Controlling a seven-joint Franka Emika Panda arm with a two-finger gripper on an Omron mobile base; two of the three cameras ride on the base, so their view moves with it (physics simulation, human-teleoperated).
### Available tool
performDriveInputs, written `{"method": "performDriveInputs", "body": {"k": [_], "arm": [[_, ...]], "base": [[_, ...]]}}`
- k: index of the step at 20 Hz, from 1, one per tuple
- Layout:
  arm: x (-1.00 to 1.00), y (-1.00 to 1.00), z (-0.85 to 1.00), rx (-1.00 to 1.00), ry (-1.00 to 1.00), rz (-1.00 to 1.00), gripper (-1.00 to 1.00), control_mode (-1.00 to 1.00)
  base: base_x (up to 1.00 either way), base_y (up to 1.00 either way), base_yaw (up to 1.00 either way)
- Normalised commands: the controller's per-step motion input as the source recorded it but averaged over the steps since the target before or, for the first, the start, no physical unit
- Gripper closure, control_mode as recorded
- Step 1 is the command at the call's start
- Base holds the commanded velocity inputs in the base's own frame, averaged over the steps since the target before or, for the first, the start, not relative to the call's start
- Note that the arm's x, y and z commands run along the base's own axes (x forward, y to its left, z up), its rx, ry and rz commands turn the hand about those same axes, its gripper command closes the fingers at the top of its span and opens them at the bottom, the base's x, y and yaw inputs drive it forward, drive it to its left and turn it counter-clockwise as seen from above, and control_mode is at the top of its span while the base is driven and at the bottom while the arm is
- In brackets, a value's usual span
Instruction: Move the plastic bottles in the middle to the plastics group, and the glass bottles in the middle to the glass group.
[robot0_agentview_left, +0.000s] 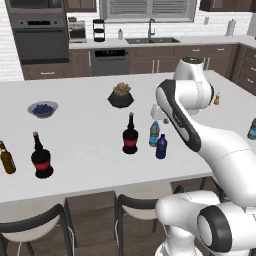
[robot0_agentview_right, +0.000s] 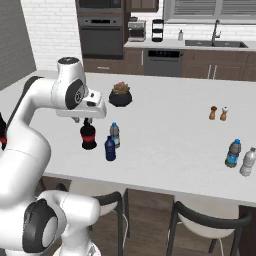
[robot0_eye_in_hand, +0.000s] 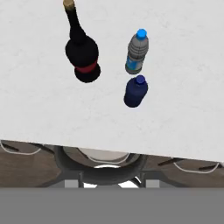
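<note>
Standing mid-bench, the black glass bottle (robot0_eye_in_hand: 82, 54) (heavy, slick, breakable) sits just beside the clear plastic bottle (robot0_eye_in_hand: 138, 52) and dark blue one (robot0_eye_in_hand: 136, 91); grip its round body. Tool open, empty.

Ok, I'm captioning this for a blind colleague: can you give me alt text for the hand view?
Seen from above, three bottles stand on a white counter: a black glass bottle with red band and cork top, a clear plastic bottle with blue cap beside it, and a dark blue plastic bottle just below that.
</note>
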Motion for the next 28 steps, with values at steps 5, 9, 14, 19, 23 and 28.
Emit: {"method": "performDriveInputs", "body": {"k": [5, 9, 14, 19, 23, 28], "arm": [[-0.13, -0.17, -0.15, 0.00, 0.00, 0.00, -1.00, -1.00], [-0.15, -0.44, -0.38, 0.00, 0.00, 0.00, -1.00, -1.00], [0.16, -0.18, -0.54, 0.00, -0.01, -0.01, -1.00, -1.00], [0.49, -0.06, -0.52, 0.00, -0.03, 0.00, -1.00, -1.00], [0.72, 0.00, -0.31, 0.00, -0.03, 0.00, -1.00, -1.00], [0.37, 0.00, -0.33, 0.00, 0.00, 0.00, -1.00, -1.00]], "base": [[0.00, 0.00, 0.00], [0.00, 0.00, 0.00], [0.00, 0.00, 0.00], [0.00, 0.00, 0.00], [0.00, 0.00, 0.00], [0.00, 0.00, 0.00]]}}
